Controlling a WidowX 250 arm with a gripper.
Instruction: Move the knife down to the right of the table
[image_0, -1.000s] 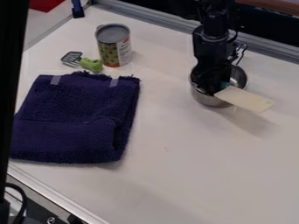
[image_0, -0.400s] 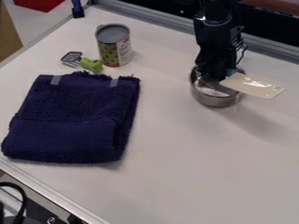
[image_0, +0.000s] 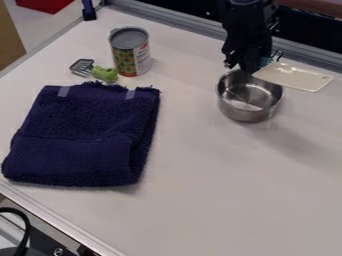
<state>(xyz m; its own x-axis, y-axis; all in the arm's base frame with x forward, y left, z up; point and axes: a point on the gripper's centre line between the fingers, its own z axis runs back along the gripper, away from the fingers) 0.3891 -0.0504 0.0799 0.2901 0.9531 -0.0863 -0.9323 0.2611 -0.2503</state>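
Pincer (image_0: 249, 69) pinched the knife (image_0: 294, 77) by its teal end, near the pot (image_0: 247, 113); pale blade jutted free, presumably so it could reach the tabletop (image_0: 207, 200) unobstructed.

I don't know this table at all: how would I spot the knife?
On the white table, find the shiny metal pot. Just above it in the picture is the robot's black gripper, with the knife sticking out to the right. Its flat, cream blade sets it apart from the dark gripper and shiny pot.
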